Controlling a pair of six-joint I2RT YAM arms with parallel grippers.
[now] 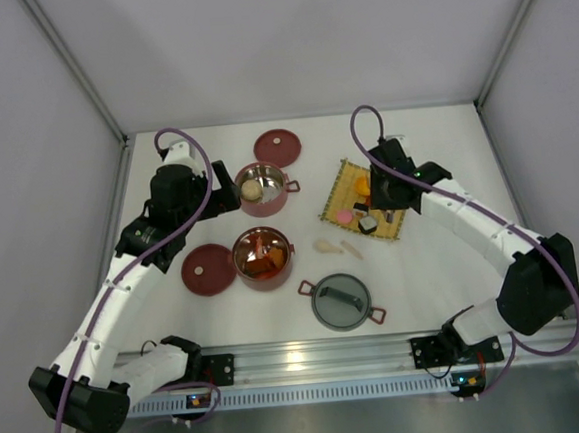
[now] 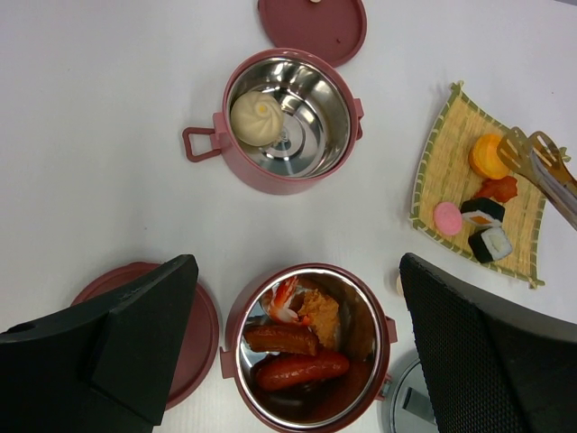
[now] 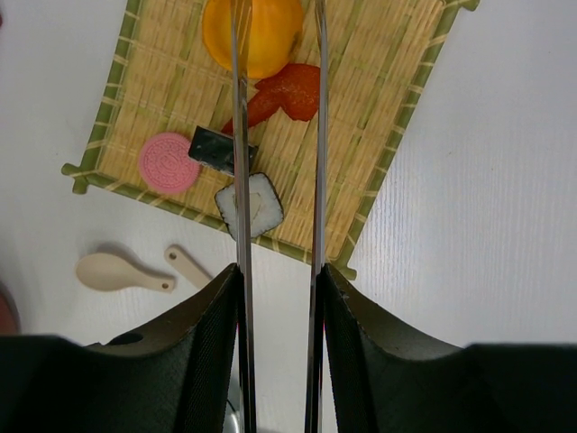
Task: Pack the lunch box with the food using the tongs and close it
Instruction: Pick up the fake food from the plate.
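**Table** (image 1: 444,265): white, and bears all the entries below.

**Left gripper** (image 1: 222,192): jaws spread wide and holding nothing. It hangs by the two tiers (no job at present).

**Right gripper** (image 3: 281,271): jaws pinching the tongs (image 3: 242,180) by both arms, which stand partly squeezed and parallel. It is poised over the mat.

**Lunch box**, in parts, all lids off:
- near tier (image 2: 311,347), well filled with sausages and shrimp
- far tier (image 2: 288,117), holding a single bun (image 2: 258,117), with much room
- grey domed lid (image 1: 342,302), near the arm bases
- near red lid (image 1: 208,269), just beside the near tier
- far red lid (image 1: 277,146), beyond the far tier

**Yellow mat** (image 3: 397,117): woven, to the right of the tiers.

**Food on the mat:**
- orange piece (image 3: 252,32)
- red piece (image 3: 293,90)
- pink disc (image 3: 169,162)
- dark sushi (image 3: 216,149)
- white sushi (image 3: 252,203)

The tong arms run over the red and orange pieces. Their tips lie beyond the wrist view.

**Cream spoons** (image 3: 113,271): off the mat and not wanted.

**Handling note:** the step looks to be a pick from the mat.
- Take one piece only. The red and orange pieces touch, so set one tip on each side of the chosen piece.
- Lower until the tips sit near the weave, then squeeze gently so the piece does not squirt out.
- Lift straight up before swinging left.
- The far tier is the likelier home.
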